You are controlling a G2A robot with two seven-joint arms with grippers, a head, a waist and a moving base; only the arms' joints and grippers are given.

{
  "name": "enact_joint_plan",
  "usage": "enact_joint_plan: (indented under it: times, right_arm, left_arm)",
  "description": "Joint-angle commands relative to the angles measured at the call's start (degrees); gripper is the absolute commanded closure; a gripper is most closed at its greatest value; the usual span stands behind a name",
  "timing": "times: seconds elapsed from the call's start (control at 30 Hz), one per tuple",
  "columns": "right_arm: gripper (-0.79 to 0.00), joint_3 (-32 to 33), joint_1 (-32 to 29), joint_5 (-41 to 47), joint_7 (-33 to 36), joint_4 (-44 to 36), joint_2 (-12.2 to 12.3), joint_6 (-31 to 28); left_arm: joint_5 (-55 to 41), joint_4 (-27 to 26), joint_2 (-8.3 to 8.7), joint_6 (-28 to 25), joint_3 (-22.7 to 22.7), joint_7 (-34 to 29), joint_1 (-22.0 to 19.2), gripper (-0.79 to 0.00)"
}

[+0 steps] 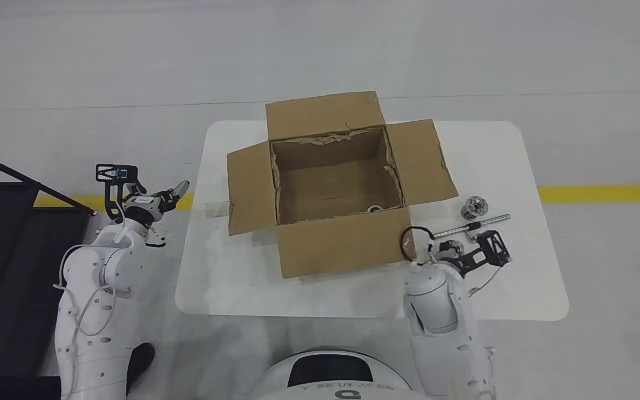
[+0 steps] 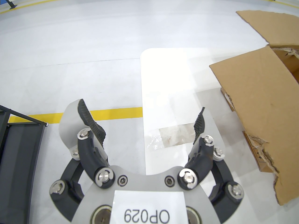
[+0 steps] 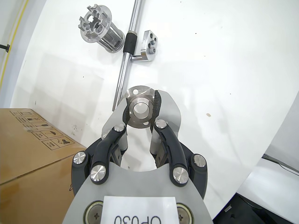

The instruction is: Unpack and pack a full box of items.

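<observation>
Your right gripper [image 3: 140, 110] pinches the round steel flange [image 3: 136, 91] by its hub, probably to lay it beside the long chrome rod [image 3: 134, 22]; your left gripper [image 2: 141, 105] gapes wide, empty.

Both arms wear smooth, rounded white shells: the left arm [image 1: 100, 285] sits at eight o'clock in the top view and the right arm [image 1: 440, 310] at five o'clock, with a black cable loop [image 1: 410, 240] at its wrist. The left gripper [image 2: 141, 105] and right gripper [image 3: 141, 108] match: a silver plate, black curved links on round silver pins, dark ribbed pads [image 2: 92, 121] backed by grey metal, and a white printed label [image 2: 147, 208] at six o'clock.
</observation>
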Motion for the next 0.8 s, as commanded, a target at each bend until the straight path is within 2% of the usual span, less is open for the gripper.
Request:
enact_joint_plan:
  times: [0.0, 0.23, 0.43, 0.47, 0.57, 0.77]
  right_arm:
    - [0.0, 0.34, 1.07, -0.4, 0.86, 1.09, -0.02, -0.08]
    - [0.0, 3.8, 6.38, -1.66, 5.15, 7.73, -0.24, -0.08]
    - [-0.003, 4.83, 7.36, -3.0, 7.3, 8.3, -0.23, -0.08]
    - [-0.022, 4.9, 7.4, -3.16, 7.45, 8.31, -0.27, -0.08]
    - [-0.16, 4.95, 7.49, -3.97, 7.82, 8.43, -0.41, -0.08]
    - [-0.246, 4.98, 6.35, -5.02, 8.1, 6.86, -0.85, -0.08]
  left_arm:
    - [0.0, 0.0, 0.0, 0.0, 0.0, 0.0, 0.0, -0.785]
    - [0.0, 0.0, 0.0, 0.0, 0.0, 0.0, 0.0, -0.785]
    - [0.0, 0.0, 0.0, 0.0, 0.0, 0.0, 0.0, -0.785]
    - [0.0, 0.0, 0.0, 0.0, 0.0, 0.0, 0.0, -0.785]
    - [0.0, 0.0, 0.0, 0.0, 0.0, 0.0, 0.0, -0.785]
    - [0.0, 0.0, 0.0, 0.0, 0.0, 0.0, 0.0, -0.785]
